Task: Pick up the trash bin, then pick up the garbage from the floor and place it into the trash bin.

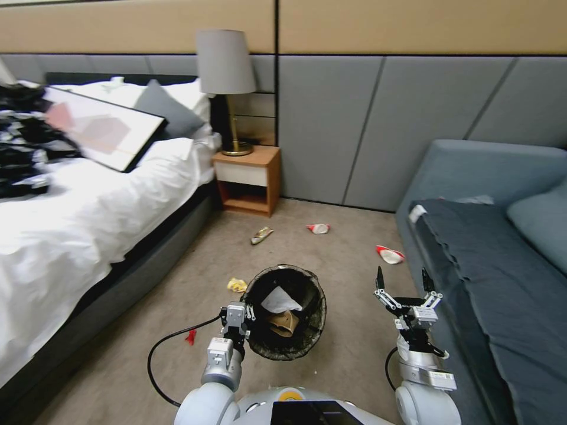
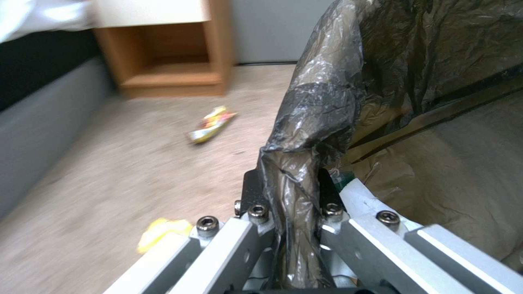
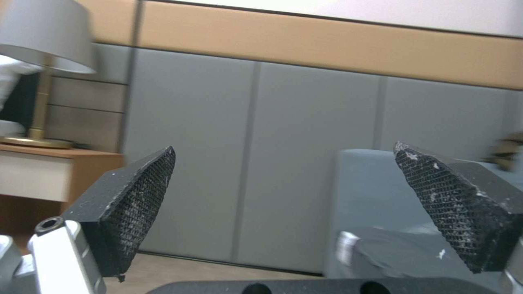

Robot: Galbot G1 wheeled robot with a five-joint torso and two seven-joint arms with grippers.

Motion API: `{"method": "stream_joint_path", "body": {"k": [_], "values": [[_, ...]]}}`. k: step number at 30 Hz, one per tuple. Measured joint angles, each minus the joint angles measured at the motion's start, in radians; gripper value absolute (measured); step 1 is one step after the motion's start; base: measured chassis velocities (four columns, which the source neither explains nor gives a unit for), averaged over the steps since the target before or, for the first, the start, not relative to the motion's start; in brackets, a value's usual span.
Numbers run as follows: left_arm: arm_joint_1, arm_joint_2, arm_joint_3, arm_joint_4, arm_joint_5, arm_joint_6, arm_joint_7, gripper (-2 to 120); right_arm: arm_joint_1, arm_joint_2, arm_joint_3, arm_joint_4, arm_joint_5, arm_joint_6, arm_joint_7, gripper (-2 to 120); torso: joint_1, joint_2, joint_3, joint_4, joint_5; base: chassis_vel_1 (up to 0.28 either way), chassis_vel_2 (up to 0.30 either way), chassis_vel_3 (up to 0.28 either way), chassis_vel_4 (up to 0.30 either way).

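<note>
The trash bin (image 1: pixel 287 313), lined with a black bag, hangs above the carpet with its mouth towards me; white paper and a brown paper bag lie inside. My left gripper (image 1: pixel 247 309) is shut on the bin's rim (image 2: pixel 297 163), the liner pinched between its fingers. Garbage lies on the floor: a yellow packet (image 1: pixel 237 285) left of the bin, a yellowish wrapper (image 1: pixel 261 235) (image 2: pixel 211 123) near the nightstand, a red-and-white wrapper (image 1: pixel 318 228) beyond the bin, and another (image 1: pixel 390 254) by the sofa. My right gripper (image 1: pixel 401 280) (image 3: pixel 283 204) is open, raised beside the sofa, holding nothing.
A bed (image 1: pixel 88 206) with white sheets runs along the left. A wooden nightstand (image 1: pixel 248 177) with a lamp (image 1: pixel 225 88) stands at the wall. A grey-blue sofa (image 1: pixel 490 236) fills the right. A small red scrap (image 1: pixel 191 336) lies near my left arm's cable.
</note>
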Motion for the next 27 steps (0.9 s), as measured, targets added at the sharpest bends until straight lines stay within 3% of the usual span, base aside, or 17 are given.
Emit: {"method": "stream_joint_path", "body": {"k": [6,27], "values": [[-0.004,-0.003,0.006,0.000,-0.021,-0.003,-0.009,0,0.006,0.002,0.000,-0.006,0.003,0.006,0.000,100,0.000,0.000,0.000,-0.0003,0.0001,-0.091,-0.103,-0.118,-0.097],[-0.004,-0.004,0.005,0.000,-0.016,-0.003,-0.009,0,0.014,0.006,-0.001,-0.018,0.015,0.023,-0.031,100,0.000,0.000,0.000,0.0001,0.0000,-0.003,-0.007,-0.002,-0.004]]}}
